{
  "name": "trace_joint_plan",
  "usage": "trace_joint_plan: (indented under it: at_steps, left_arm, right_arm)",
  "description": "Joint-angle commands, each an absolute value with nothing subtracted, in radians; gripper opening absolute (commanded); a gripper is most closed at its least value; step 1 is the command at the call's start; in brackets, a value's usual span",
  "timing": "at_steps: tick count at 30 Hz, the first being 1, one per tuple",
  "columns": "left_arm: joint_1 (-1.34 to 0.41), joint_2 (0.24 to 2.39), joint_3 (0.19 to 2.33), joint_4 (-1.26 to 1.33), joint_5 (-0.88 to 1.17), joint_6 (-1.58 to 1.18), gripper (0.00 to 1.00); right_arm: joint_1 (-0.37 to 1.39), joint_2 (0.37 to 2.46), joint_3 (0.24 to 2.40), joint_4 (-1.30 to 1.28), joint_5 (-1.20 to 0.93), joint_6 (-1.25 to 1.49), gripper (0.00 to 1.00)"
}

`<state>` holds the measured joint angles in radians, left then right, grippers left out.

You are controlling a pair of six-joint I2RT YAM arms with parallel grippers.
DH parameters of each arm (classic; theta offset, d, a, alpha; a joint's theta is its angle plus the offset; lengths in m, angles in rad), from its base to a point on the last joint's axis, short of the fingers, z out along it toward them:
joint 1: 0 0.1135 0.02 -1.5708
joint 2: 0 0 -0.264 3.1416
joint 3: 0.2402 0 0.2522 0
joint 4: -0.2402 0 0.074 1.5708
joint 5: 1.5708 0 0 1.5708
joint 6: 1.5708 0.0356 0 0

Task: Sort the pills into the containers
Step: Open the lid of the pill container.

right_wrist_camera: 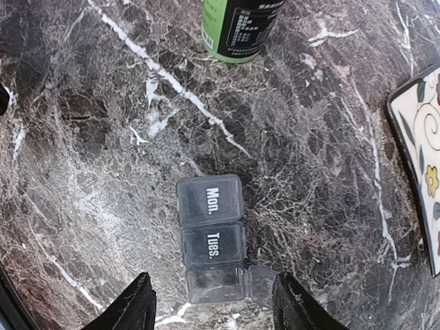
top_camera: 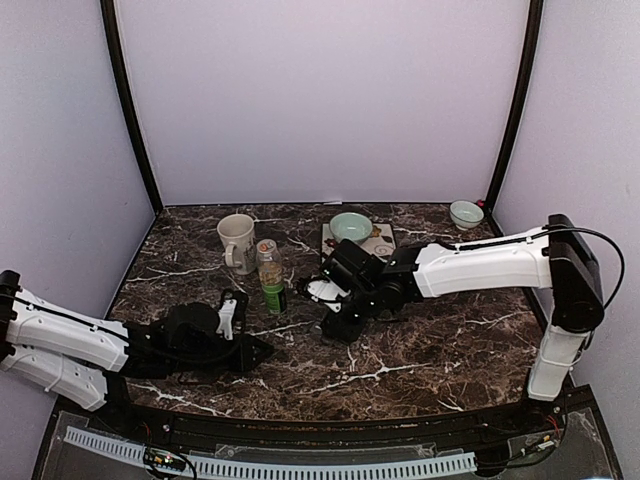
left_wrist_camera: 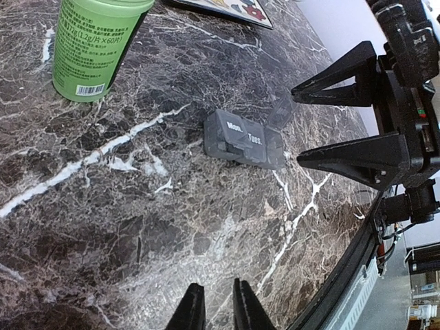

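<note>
The dark grey container strip lies flat on the marble; it also shows in the left wrist view. Its "Mon." and "Tues." lids are closed, and the third compartment's clear lid stands open. No pills show in any view. My right gripper is open and hovers over the strip's open end, one finger on each side; it also shows in the left wrist view and the top view, where it hides the strip. My left gripper is slightly open and empty, low over the table to the strip's left.
A green bottle stands just left of the right gripper. A cream mug is behind it. A pale green bowl sits on a patterned plate. A small bowl is at the back right.
</note>
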<state>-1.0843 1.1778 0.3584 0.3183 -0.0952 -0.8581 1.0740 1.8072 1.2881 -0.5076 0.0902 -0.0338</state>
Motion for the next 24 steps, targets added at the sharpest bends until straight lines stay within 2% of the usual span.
trace_joint_plan:
  at_steps: [1,24]
  left_arm:
    - [-1.095,1.199,0.352,0.373,-0.104,-0.877,0.18]
    - [-1.103,1.261,0.373,0.409,-0.102,-0.887,0.14]
  right_arm:
    - [1.092,1.851,1.314,-0.481,0.116,-0.047,0.59]
    - [1.1,1.99,1.429,-0.487,0.124,-0.084,0.63]
